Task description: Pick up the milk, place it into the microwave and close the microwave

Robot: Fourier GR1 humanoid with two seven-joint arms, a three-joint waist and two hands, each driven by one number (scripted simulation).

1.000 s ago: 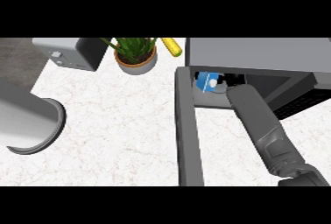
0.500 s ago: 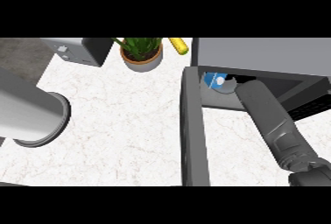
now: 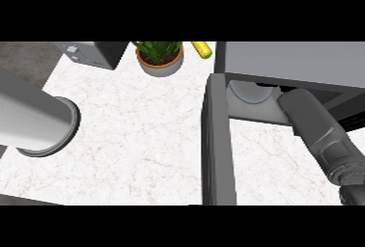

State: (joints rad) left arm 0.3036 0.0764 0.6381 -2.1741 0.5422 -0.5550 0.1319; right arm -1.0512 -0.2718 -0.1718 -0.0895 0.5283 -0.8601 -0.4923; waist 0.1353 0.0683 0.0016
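The grey microwave [image 3: 292, 60] stands at the upper right with its door [image 3: 217, 144] swung open towards me. My right forearm [image 3: 317, 130] reaches into the cavity, and its hand is hidden under the microwave's top. The pale turntable [image 3: 249, 92] shows just inside the opening. No milk carton is visible in this view. My left forearm [image 3: 32, 120] fills the left edge as a large grey cylinder close to the camera; its hand does not show.
A potted plant [image 3: 160, 58] stands at the back centre with a yellow ear of corn [image 3: 202, 48] beside it. A grey appliance [image 3: 92, 53] sits at the back left. The white marble counter [image 3: 143, 140] lies between my left forearm and the door.
The blue and white milk carton seen in the microwave's mouth earlier is out of sight now. The view has shifted left, and my right forearm reaches deeper inside. The left forearm looms larger.
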